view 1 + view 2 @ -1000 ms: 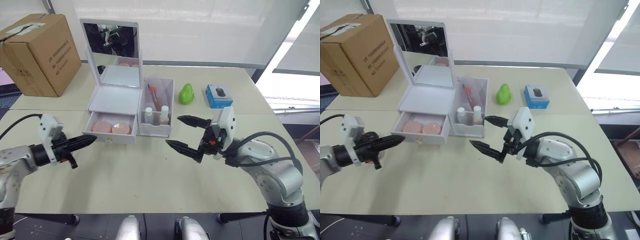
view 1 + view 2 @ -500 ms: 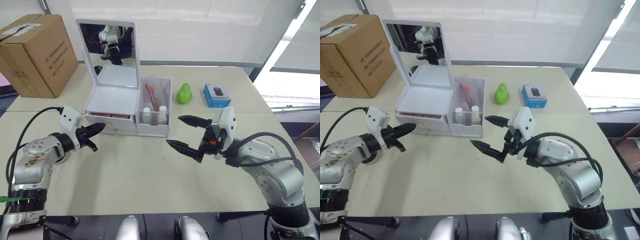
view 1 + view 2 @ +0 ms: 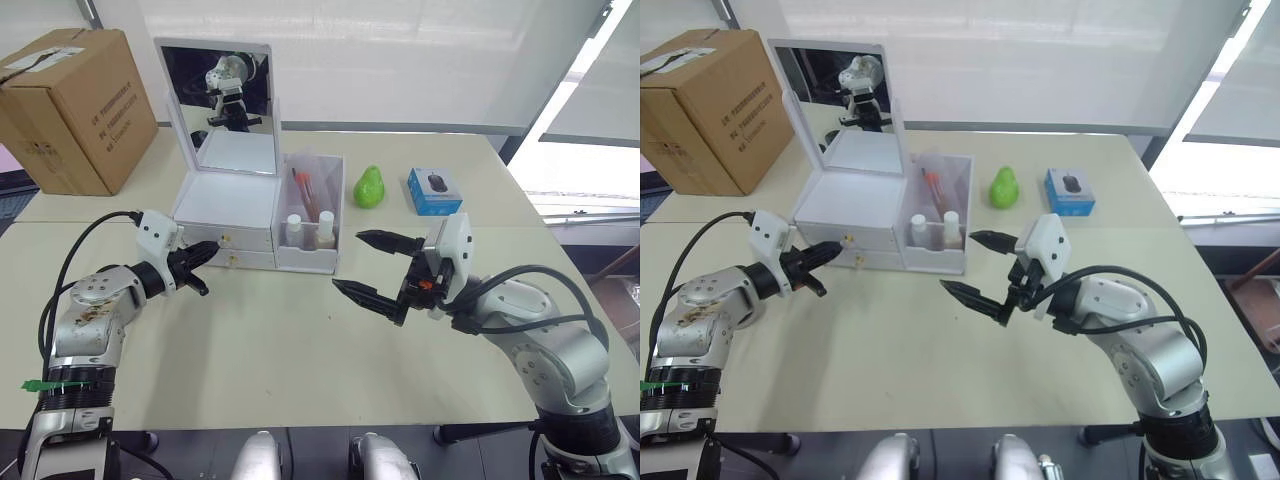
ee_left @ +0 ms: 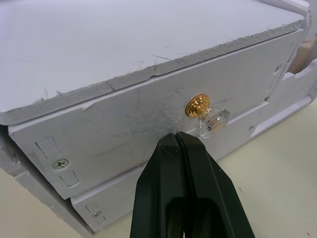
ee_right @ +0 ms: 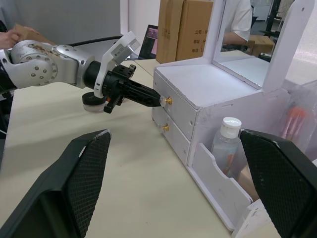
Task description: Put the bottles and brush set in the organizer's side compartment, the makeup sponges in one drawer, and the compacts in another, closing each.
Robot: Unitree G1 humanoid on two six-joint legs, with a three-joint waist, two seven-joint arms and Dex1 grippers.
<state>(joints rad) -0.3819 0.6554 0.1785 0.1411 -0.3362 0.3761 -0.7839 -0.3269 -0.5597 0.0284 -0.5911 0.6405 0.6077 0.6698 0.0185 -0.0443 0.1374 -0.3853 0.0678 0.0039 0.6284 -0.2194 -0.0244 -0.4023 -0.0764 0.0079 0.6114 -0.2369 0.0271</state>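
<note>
The white organizer (image 3: 226,203) stands with its mirror lid up and both drawers (image 3: 228,250) closed. My left gripper (image 3: 208,250) is shut, its tip against the upper drawer front just below the gold knob (image 4: 197,105). Two white-capped bottles (image 3: 296,228) and the brush set (image 3: 307,190) stand in the side compartment (image 3: 312,255). The makeup sponges are hidden; a compact lies on the table by my left arm. My right gripper (image 3: 347,261) hangs open and empty over the table, to the right of the side compartment.
A cardboard box (image 3: 75,105) sits at the back left. A green pear-shaped object (image 3: 371,187) and a small blue box (image 3: 436,191) lie behind the right arm. The table in front of the organizer is bare.
The drawer holding pink round items was open a second ago; my left gripper moved in against it and it is now closed. The right arm has stayed still.
</note>
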